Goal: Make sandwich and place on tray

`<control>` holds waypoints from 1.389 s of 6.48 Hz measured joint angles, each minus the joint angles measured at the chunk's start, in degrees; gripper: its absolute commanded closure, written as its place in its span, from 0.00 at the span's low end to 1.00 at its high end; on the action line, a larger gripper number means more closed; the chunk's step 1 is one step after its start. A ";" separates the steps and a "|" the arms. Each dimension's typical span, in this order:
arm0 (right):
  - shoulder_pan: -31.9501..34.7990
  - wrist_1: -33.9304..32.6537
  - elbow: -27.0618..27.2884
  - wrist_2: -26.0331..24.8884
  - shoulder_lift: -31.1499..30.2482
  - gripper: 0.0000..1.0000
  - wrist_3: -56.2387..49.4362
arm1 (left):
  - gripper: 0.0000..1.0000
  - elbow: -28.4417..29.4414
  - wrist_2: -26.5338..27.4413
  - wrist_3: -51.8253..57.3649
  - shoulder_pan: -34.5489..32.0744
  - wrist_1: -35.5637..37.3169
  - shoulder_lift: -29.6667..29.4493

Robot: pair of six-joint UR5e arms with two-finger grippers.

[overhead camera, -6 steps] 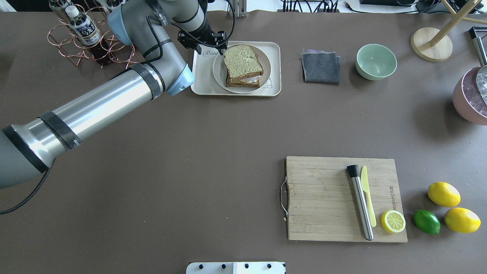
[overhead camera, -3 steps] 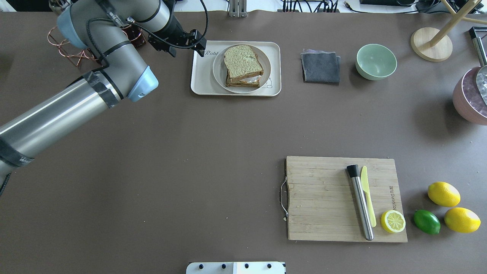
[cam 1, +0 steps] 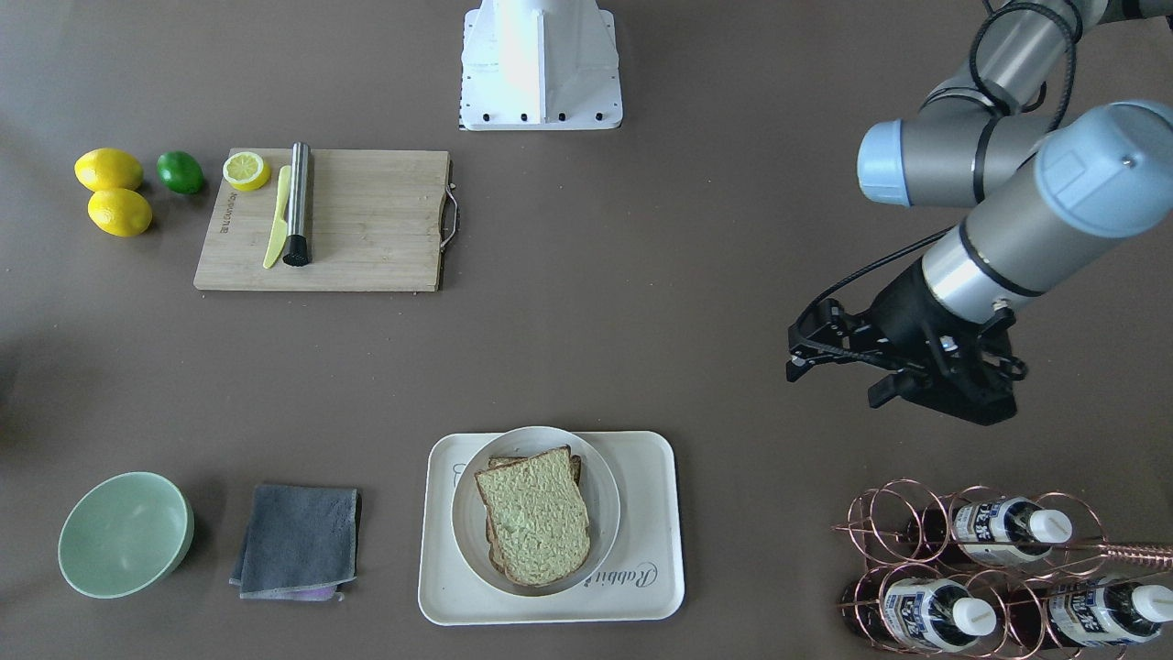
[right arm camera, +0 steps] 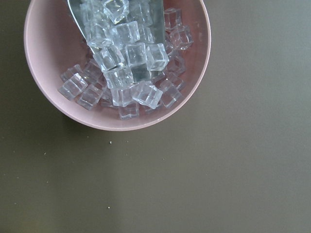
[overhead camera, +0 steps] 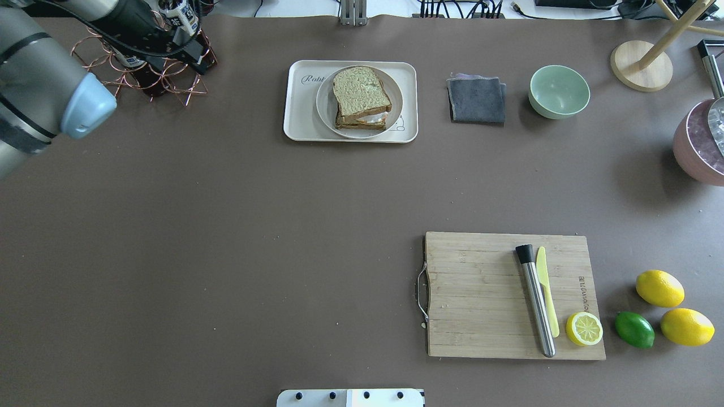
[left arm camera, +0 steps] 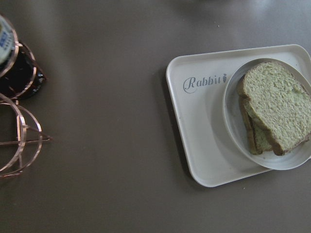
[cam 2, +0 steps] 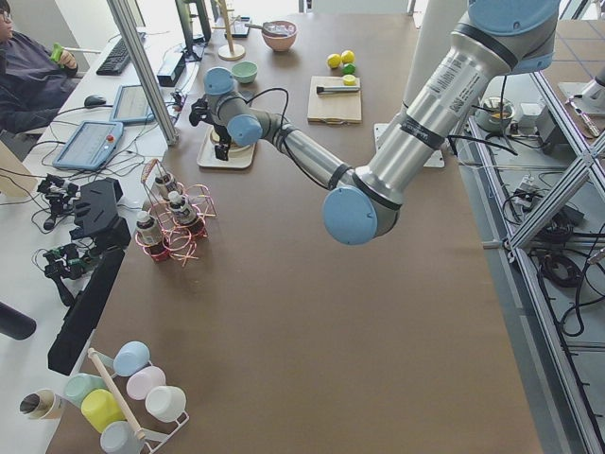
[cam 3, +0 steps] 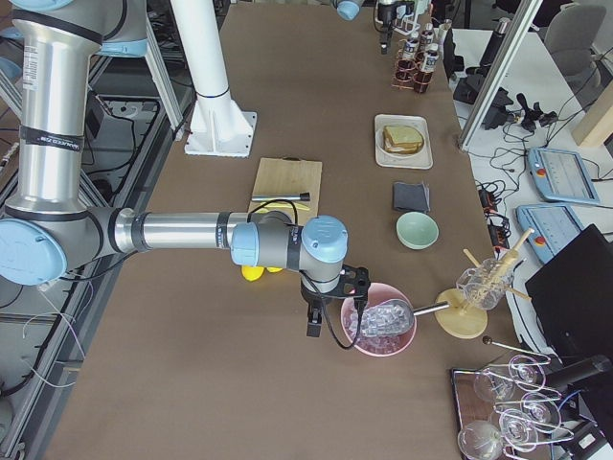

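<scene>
The left arm [cam 1: 999,240] is made of polished silver tubes and matte grey joint housings. Each housing is closed by a round pale-blue cap [cam 1: 1095,174] with a small screw. The left gripper [cam 1: 834,378] is black and angular, and a thin black cable [cam 1: 884,263] runs to it. The right arm [cam 3: 182,233] has the same silver, grey and pale blue, with black bands and small lettering on the tube nearest the base [cam 3: 218,129]. The base is a white column on a white plate with dark bolts along the plate's edge.
</scene>
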 measured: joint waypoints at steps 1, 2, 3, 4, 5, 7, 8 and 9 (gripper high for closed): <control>0.46 0.00 -0.07 0.00 -0.45 0.00 0.05 | 0.02 -3.89 -1.03 10.41 -4.30 7.26 3.05; 0.82 0.00 -0.09 0.03 -0.68 0.00 0.10 | 0.02 -5.47 -1.32 22.32 -9.42 15.21 4.71; 1.05 0.00 -0.11 0.07 -0.75 0.00 0.12 | 0.02 -4.93 -1.25 35.60 -15.63 23.88 5.48; 1.19 0.00 -0.15 0.08 -0.77 0.00 0.08 | 0.02 -2.27 -1.12 46.71 -20.86 29.30 5.72; 1.25 0.00 -0.18 0.09 -0.79 0.00 0.05 | 0.02 2.01 -1.09 56.12 -24.68 31.31 6.12; 1.30 0.00 -0.14 0.09 -0.79 0.00 0.04 | 0.02 7.62 -1.15 66.79 -28.66 30.78 10.95; 1.30 0.00 -0.12 0.09 -0.79 0.00 0.07 | 0.02 8.15 -1.19 67.94 -29.44 30.16 14.55; 1.30 0.00 -0.12 0.09 -0.81 0.00 0.06 | 0.02 8.65 -1.21 68.16 -29.84 27.12 17.63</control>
